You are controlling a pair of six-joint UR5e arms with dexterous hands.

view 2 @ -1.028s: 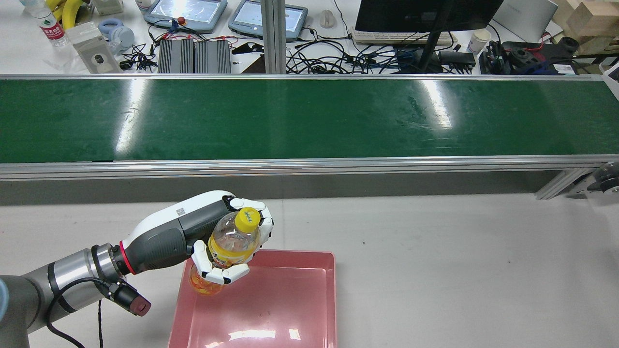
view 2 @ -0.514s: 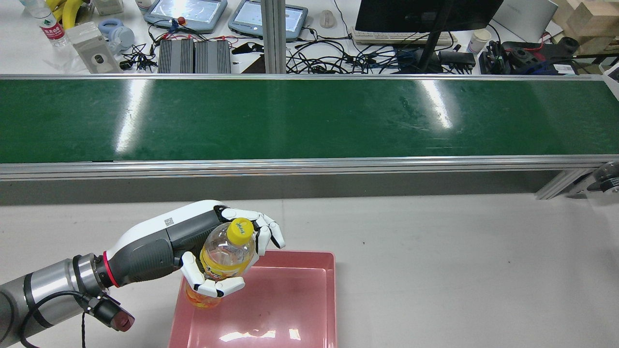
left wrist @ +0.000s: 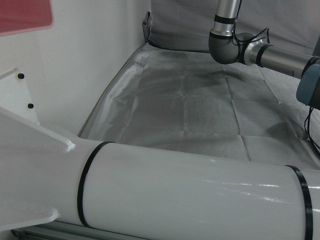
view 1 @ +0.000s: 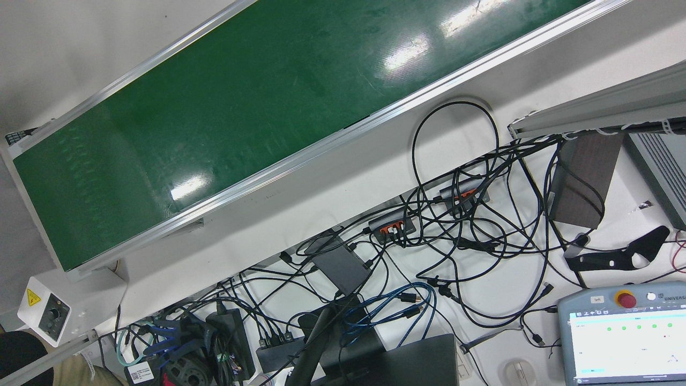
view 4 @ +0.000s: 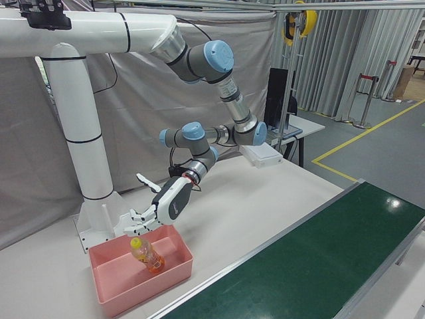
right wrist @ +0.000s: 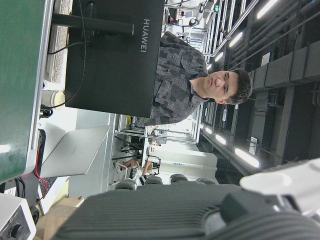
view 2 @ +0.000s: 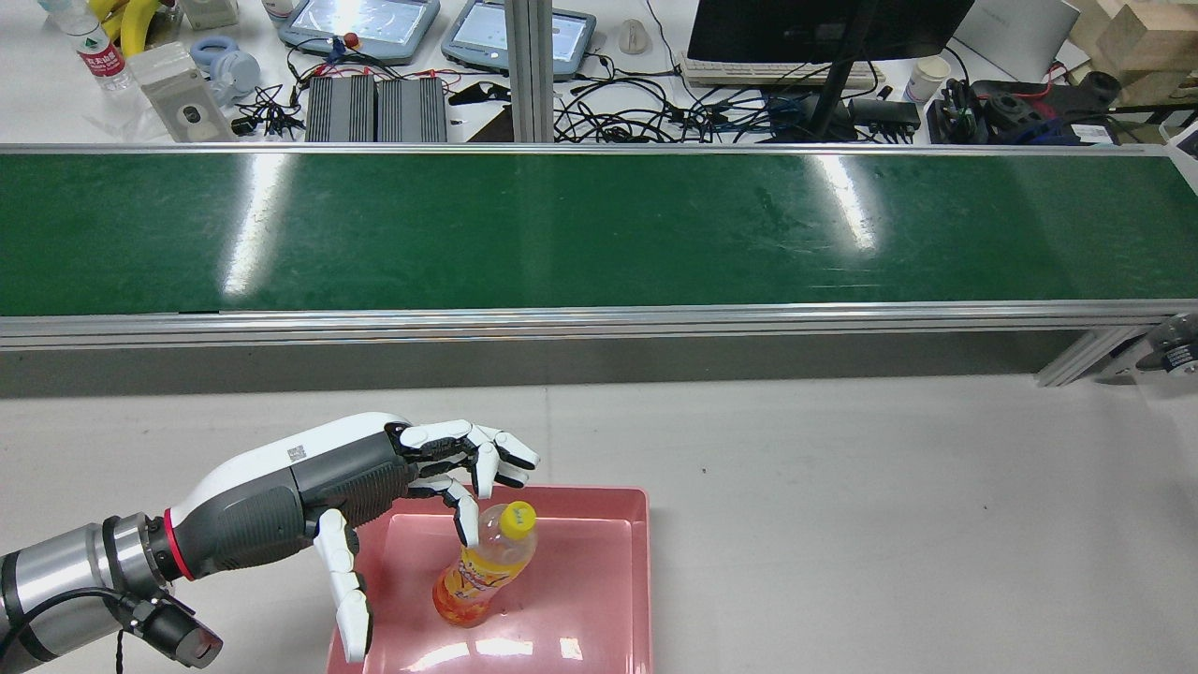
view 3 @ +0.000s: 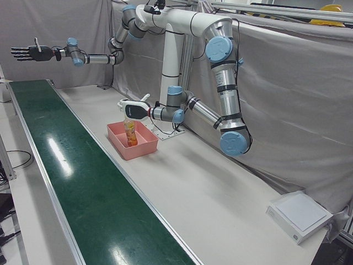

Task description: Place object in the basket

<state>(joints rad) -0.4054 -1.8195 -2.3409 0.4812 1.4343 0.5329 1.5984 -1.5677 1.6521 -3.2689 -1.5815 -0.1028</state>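
Observation:
The clear bottle [view 2: 482, 566], with a yellow cap and orange label, stands tilted inside the pink basket [view 2: 599, 491], cap toward the belt. My left hand [view 2: 440, 468] hovers over the basket's far-left corner, open, fingers spread, holding nothing. One fingertip hangs just left of the cap. In the right-front view the left hand [view 4: 149, 212] is above the bottle [view 4: 147, 256] in the basket [view 4: 159, 279]. The left-front view shows the bottle [view 3: 130, 134] and, far away and high over the belt's end, my right hand [view 3: 25, 52] open and empty.
A long green conveyor belt [view 2: 599, 229] runs across beyond the basket. Behind it is a desk with cables [view 1: 429, 241], a monitor and tablets. A white box [view 3: 300, 215] sits at the table's far corner. A person [right wrist: 200, 85] shows in the right hand view.
My left hand has opened and let go of the bottle, which has dropped into the basket. The hand has drawn back a little to the left.

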